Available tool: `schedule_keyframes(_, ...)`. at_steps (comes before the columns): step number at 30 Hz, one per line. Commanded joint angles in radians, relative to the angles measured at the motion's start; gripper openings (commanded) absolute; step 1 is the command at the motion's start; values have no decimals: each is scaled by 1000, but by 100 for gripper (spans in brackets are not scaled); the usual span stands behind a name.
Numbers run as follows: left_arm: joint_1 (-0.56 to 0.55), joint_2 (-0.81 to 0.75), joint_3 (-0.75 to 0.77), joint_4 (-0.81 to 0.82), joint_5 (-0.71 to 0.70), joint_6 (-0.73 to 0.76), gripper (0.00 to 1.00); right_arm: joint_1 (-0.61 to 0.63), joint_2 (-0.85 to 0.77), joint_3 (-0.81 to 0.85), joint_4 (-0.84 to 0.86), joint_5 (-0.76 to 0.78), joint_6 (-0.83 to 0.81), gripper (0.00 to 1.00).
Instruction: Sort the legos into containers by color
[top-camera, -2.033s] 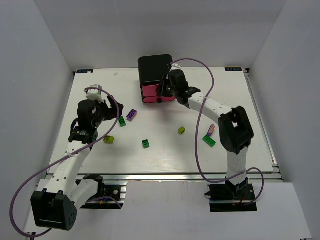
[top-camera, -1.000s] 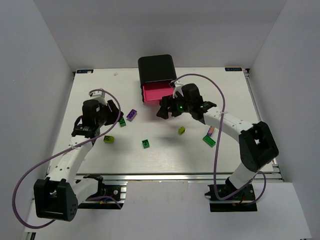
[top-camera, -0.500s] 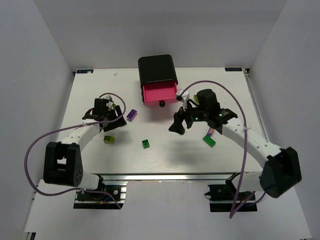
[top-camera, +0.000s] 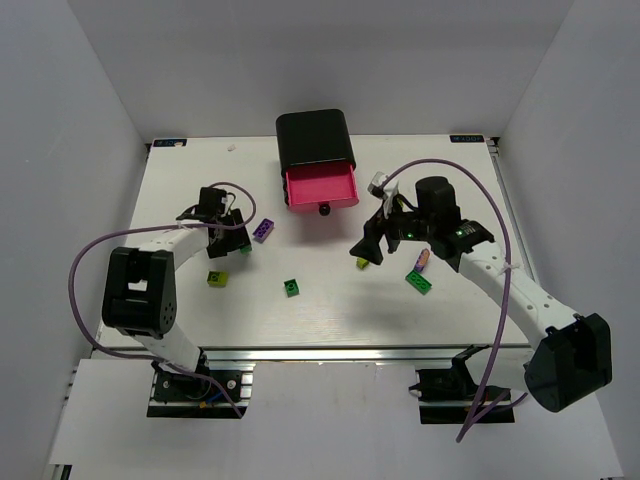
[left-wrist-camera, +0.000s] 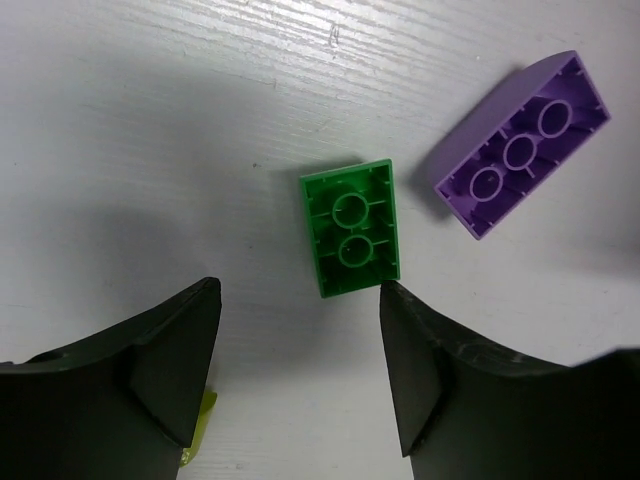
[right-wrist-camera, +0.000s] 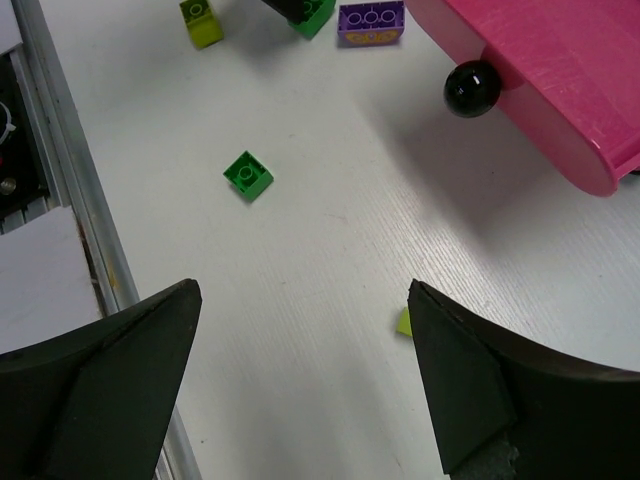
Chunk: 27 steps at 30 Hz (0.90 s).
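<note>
The containers are a black cabinet (top-camera: 313, 138) with one pink drawer (top-camera: 320, 187) pulled out and its knob (right-wrist-camera: 472, 88) facing the table. My left gripper (left-wrist-camera: 300, 345) is open, just short of an upturned green lego (left-wrist-camera: 350, 241), with a purple lego (left-wrist-camera: 522, 144) beyond. In the top view the left gripper (top-camera: 228, 240) is beside that green lego (top-camera: 245, 245). My right gripper (right-wrist-camera: 300, 370) is open and empty over bare table, a lime lego (right-wrist-camera: 403, 321) at its right finger. From above, the right gripper (top-camera: 368, 250) hangs over that lime lego (top-camera: 363, 263).
A lime lego (top-camera: 217, 278) and a green lego (top-camera: 291, 287) lie toward the front. Another green lego (top-camera: 419, 282) and a pinkish piece (top-camera: 422, 260) lie under the right forearm. Both arms' cables loop over the table.
The right gripper has left the drawer, now pulled open, and moved toward the front over the lime lego. The left gripper has settled low beside the green lego.
</note>
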Motion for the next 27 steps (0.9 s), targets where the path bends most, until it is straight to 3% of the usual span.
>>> schedule_keyframes(1, -5, 9, 50, -4, -19, 5, 73, -19, -14, -6, 25, -40, -15, 89)
schedule_keyframes(27, -14, 150, 138, -20, 3, 13, 71, -77, 15, -27, 34, -131, 5, 89)
